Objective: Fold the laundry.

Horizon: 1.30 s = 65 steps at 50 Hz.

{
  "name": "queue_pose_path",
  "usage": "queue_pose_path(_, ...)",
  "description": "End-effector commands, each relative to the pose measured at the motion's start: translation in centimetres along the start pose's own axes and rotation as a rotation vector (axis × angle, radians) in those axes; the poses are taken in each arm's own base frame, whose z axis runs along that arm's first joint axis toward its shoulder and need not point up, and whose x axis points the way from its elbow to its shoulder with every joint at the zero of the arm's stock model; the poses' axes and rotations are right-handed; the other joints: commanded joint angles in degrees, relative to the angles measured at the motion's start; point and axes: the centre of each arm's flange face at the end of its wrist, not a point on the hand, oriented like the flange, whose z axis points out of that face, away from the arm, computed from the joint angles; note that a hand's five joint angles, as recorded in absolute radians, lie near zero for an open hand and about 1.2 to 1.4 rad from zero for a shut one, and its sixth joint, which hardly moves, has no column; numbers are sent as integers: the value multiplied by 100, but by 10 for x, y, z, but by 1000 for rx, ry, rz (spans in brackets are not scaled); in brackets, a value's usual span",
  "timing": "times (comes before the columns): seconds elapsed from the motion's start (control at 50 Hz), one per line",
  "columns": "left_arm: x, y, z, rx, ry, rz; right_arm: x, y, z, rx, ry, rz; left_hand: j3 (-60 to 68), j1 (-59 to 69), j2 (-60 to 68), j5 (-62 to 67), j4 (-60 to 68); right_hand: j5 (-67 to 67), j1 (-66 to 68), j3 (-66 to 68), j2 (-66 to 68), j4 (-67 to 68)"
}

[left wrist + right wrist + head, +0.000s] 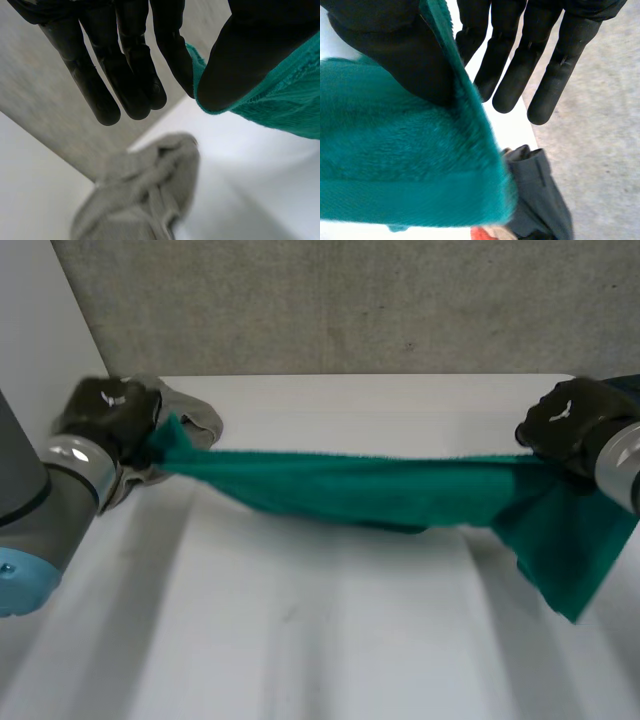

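Note:
A green towel (380, 490) hangs stretched above the white table (300, 640) between both hands. My left hand (110, 412) pinches its left corner; in the left wrist view the thumb (250, 55) presses the green towel (285, 100) against a straight finger. My right hand (570, 425) holds the right end, and a loose flap hangs down below it. In the right wrist view the thumb (395, 50) pins the green towel (405, 170) against the fingers (520, 65).
A crumpled grey cloth (185, 415) lies on the table behind my left hand, also under it as the grey cloth (145, 195). A dark grey garment (540, 200) with something orange beside it lies under my right hand. A grey wall (350, 300) rises behind the table.

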Motion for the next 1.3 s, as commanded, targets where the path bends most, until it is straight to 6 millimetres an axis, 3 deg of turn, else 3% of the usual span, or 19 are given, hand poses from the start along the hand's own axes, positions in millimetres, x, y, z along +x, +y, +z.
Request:
queue_pose_path(0.02, 12, -3, 42, 65, -11, -17, -11, 3, 54, 1, 8, -5, 1171, 1382, 1148, 1382, 1139, 1177, 1677, 1185, 1273, 1140)
queue_pose_path(0.06, 6, -23, 55, 156, -46, -52, 0, -6, 68, 48, 84, 3, 1171, 1382, 1148, 1382, 1139, 1177, 1677, 1185, 1273, 1140)
queue_pose_path(0.08, 3, -34, 62, 205, -65, -75, 16, -20, 79, 119, 193, 19, 1171, 1382, 1148, 1382, 1139, 1177, 1677, 1185, 1273, 1140)
queue_pose_path(0.12, -16, -73, 78, 383, -145, -151, 37, -39, 86, 214, 329, 47, 1171, 1382, 1148, 1382, 1139, 1177, 1677, 1185, 1273, 1140)
queue_pose_path(0.14, -22, -85, 80, 433, -169, -171, 60, -60, 88, 325, 479, 83, 1171, 1382, 1148, 1382, 1139, 1177, 1677, 1185, 1273, 1140)
queue_pose_path(0.18, -43, -121, 82, 593, -260, -232, 79, -78, 86, 434, 616, 114, 1171, 1382, 1148, 1382, 1139, 1177, 1677, 1185, 1273, 1140)
queue_pose_path(0.24, -68, -144, 81, 735, -390, -280, 108, -99, 79, 616, 838, 137, 1171, 1382, 1148, 1382, 1139, 1177, 1677, 1185, 1273, 1140)
queue_pose_path(0.32, -74, -155, 76, 824, -455, -310, 118, -110, 69, 712, 935, 140, 1171, 1382, 1148, 1382, 1139, 1177, 1677, 1185, 1273, 1140)
queue_pose_path(0.44, -56, -125, 75, 713, -411, -294, 90, -102, 81, 683, 793, 116, 1171, 1382, 1148, 1382, 1139, 1177, 1677, 1185, 1273, 1140)
queue_pose_path(0.46, -52, -119, 75, 691, -402, -291, 77, -96, 87, 663, 736, 107, 1171, 1382, 1148, 1382, 1139, 1177, 1677, 1185, 1273, 1140)
queue_pose_path(0.52, -34, -85, 76, 575, -353, -281, 54, -84, 96, 629, 639, 94, 1171, 1382, 1148, 1382, 1139, 1177, 1677, 1185, 1273, 1140)
queue_pose_path(0.68, 27, 1, 61, 296, -199, -240, -53, -12, 134, 364, 195, 155, 1171, 1382, 1148, 1382, 1139, 1177, 1677, 1185, 1273, 1140)
queue_pose_path(0.72, 43, 31, 55, 205, -160, -223, -70, 0, 136, 311, 129, 170, 1171, 1382, 1148, 1382, 1139, 1177, 1677, 1185, 1273, 1140)
queue_pose_path(0.8, 57, 65, 42, 91, -115, -199, -90, 19, 132, 217, 32, 183, 1171, 1382, 1148, 1382, 1139, 1177, 1677, 1185, 1273, 1140)
queue_pose_path(0.88, 58, 72, 25, 38, -87, -186, -103, 29, 125, 173, -19, 189, 857, 1068, 834, 1068, 825, 1177, 1677, 1185, 1273, 1140)
queue_pose_path(0.94, 52, 62, 11, 45, -77, -186, -111, 36, 122, 151, -44, 189, -1825, -1614, -1848, -1614, -1857, 1177, 1677, 1185, 1273, 1140)
queue_pose_path(1.02, 50, 53, -1, 74, -23, -181, -109, 35, 115, 151, -44, 191, -3532, -3322, -3556, -3321, -3564, 1177, 1677, 1185, 1273, 1140)
queue_pose_path(1.12, 48, 46, -8, 134, 96, -169, -99, 29, 108, 168, -22, 219, -3705, -3494, -3728, -3494, -3737, 1177, 1677, 1185, 1273, 1140)
queue_pose_path(1.3, 18, 65, 0, 154, 246, -118, -92, 24, 109, 177, -18, 357, -3537, -3326, -3560, -3326, -3569, 1177, 1677, 1185, 1273, 1140)
